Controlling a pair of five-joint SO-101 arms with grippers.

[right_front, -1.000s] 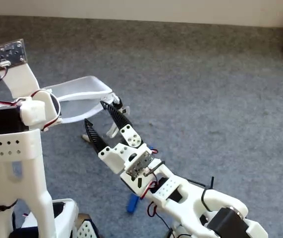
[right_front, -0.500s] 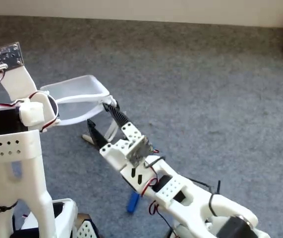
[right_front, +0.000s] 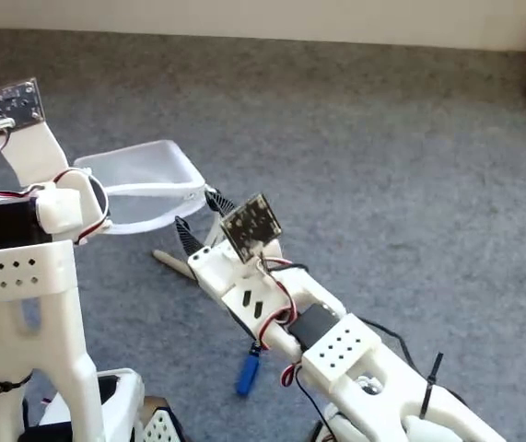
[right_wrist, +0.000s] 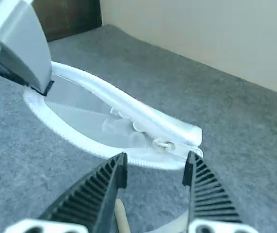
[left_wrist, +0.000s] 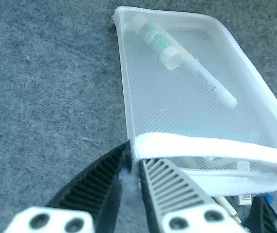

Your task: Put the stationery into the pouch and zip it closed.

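White mesh pouch (left_wrist: 187, 97), pen (left_wrist: 177, 51) inside, pinched by my left hand (left_wrist: 132, 156); right hand (right_wrist: 156, 160) open over a pencil (right_wrist: 122, 218), facing its zipper (right_wrist: 163, 144).

We find soft, even daylight over the carpet (right_front: 410, 166) from above, with no hard-edged shadows. Only a faint dark patch lies under the right arm (right_front: 327, 341), behind its gripper. Just ahead of the left gripper (left_wrist: 133, 154), the pouch (left_wrist: 187, 97) catches the light strongly, and its white rim is washed out almost to glare. A narrow shadow sits between that gripper's fingers (left_wrist: 99, 179). Beyond the right gripper (right_wrist: 156, 158), the pale wall (right_wrist: 201, 43) is brightly lit and the pouch's mesh glows.
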